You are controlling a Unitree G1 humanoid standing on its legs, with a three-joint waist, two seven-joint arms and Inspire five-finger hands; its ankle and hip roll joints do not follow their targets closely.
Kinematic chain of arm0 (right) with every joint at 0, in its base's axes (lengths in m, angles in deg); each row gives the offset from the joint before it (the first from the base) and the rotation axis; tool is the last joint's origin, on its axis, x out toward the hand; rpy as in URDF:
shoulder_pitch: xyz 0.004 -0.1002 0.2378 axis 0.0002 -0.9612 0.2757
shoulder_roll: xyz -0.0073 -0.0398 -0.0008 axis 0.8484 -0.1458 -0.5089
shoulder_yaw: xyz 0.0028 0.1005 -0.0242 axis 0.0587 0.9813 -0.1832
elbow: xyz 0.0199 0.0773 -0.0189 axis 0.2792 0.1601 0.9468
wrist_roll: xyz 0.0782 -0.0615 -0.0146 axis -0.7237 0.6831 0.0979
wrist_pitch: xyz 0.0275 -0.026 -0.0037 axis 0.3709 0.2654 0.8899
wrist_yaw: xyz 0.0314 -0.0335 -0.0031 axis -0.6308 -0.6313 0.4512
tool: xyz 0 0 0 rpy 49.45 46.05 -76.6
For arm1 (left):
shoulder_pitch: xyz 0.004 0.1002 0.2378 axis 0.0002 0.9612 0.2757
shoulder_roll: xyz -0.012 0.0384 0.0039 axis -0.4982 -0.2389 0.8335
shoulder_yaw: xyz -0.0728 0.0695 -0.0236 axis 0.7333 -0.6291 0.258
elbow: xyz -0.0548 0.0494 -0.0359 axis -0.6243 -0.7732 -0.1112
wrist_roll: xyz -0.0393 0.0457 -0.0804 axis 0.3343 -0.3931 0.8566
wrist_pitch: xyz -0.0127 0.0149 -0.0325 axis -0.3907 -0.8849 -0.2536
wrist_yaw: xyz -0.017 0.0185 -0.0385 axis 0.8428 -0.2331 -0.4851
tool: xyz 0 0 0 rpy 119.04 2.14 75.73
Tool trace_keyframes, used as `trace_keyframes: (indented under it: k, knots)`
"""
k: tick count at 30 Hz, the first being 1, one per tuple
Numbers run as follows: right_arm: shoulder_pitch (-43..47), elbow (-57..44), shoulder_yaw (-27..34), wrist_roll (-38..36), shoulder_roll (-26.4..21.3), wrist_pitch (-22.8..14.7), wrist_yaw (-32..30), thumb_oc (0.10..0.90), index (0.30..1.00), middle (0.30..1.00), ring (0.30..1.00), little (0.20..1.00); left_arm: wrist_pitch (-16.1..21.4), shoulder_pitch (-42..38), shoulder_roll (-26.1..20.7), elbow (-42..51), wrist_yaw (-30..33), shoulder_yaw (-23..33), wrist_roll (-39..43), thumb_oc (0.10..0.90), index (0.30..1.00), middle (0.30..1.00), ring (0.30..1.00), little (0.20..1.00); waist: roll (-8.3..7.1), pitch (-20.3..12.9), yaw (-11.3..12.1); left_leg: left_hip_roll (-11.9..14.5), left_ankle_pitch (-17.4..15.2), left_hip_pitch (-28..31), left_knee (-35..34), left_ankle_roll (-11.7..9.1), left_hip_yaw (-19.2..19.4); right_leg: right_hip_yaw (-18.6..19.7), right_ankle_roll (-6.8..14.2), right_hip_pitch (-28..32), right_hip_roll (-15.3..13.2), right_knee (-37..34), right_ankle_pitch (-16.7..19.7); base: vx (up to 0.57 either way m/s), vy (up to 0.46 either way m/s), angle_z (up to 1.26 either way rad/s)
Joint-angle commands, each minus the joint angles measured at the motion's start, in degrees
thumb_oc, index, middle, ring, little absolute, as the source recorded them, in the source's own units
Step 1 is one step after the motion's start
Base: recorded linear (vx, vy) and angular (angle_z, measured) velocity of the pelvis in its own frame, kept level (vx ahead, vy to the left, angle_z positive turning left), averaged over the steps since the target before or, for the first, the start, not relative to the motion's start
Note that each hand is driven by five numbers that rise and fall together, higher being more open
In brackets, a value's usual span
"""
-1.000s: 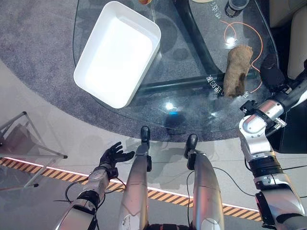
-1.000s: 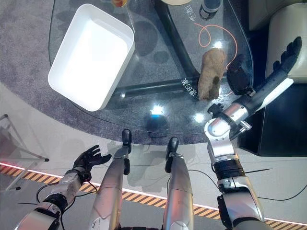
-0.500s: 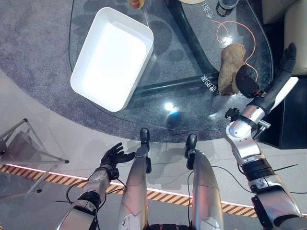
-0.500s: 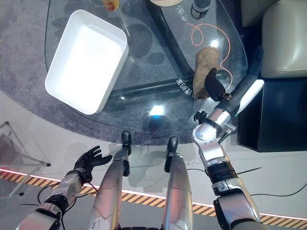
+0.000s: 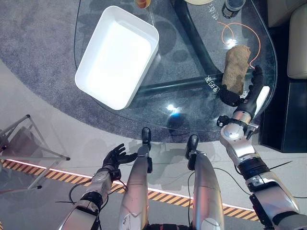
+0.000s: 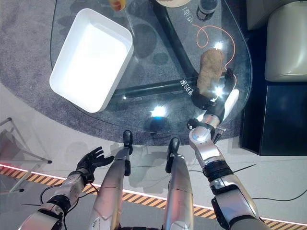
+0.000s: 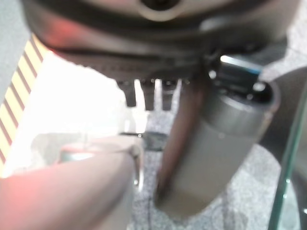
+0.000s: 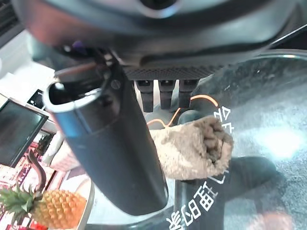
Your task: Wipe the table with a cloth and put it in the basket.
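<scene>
While the cloth (image 5: 236, 68) lies bunched in a long brown roll near the right end of the glass table (image 5: 192, 103), nothing has hold of it, so the step in hand looks like the reach for it; wiping and the drop into the basket (image 5: 117, 55) are not yet done. The right hand (image 5: 242, 92) sits just beside the near end of the roll, fingers fairly straight and spread, thumb out toward the cloth, gripping nothing. In the right wrist view the cloth (image 8: 194, 148) shows just past the thumb; whether any finger already touches it is hard to tell. The next move calls for the fingers to come over the roll and curl round it or press it flat, so it can be dragged across the glass.

An orange cord (image 5: 240, 31) loops beyond the cloth. The white basket stands well apart, at the table's left end, with nothing in it. The left hand (image 5: 116, 156) hangs low by the floor, relaxed and holding nothing.
</scene>
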Motion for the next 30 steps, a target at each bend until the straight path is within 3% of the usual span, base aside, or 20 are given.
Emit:
trace_keyframes:
  k: [1, 21, 30]
  knots:
    - [3.8, -1.1, 0.7, -1.9, -2.5, -1.4, 0.5, 0.8, 0.9, 0.9, 0.9, 0.9, 0.6, 1.7, -0.4, -1.9, 1.5, -0.9, -0.3, 0.8, 0.9, 0.9, 0.9, 0.9, 1.12, -0.7, -0.4, -3.6, -4.0, 0.2, 6.7, 2.4, 1.0, -1.4, 0.2, 3.3, 2.9, -8.2, 6.6, 0.0, 0.0, 0.0]
    - [13.3, 15.7, 0.1, -7.0, -3.8, 0.5, 1.5, 0.8, 0.9, 0.9, 0.9, 0.9, 0.1, 0.1, 0.2, -3.3, 0.7, -3.2, -0.7, 0.8, 0.9, 0.9, 0.9, 0.9, 2.95, -0.7, 1.1, -4.1, -4.3, 0.4, 7.5, 2.8, 0.7, -1.6, -0.1, 2.6, 2.6, -6.2, 6.3, 0.0, 0.0, 0.0]
    - [16.0, 18.4, -1.0, -6.8, -3.8, 2.1, 3.3, 0.8, 0.9, 0.9, 0.9, 0.9, -0.4, -0.2, 0.4, -3.0, 1.0, -3.9, -0.8, 0.8, 0.9, 0.9, 0.9, 0.9, 3.38, -0.7, 1.7, -4.3, -4.3, 0.3, 7.3, 2.9, 0.5, -1.8, -0.1, 2.3, 2.5, -5.8, 6.2, 0.01, -0.002, 0.04]
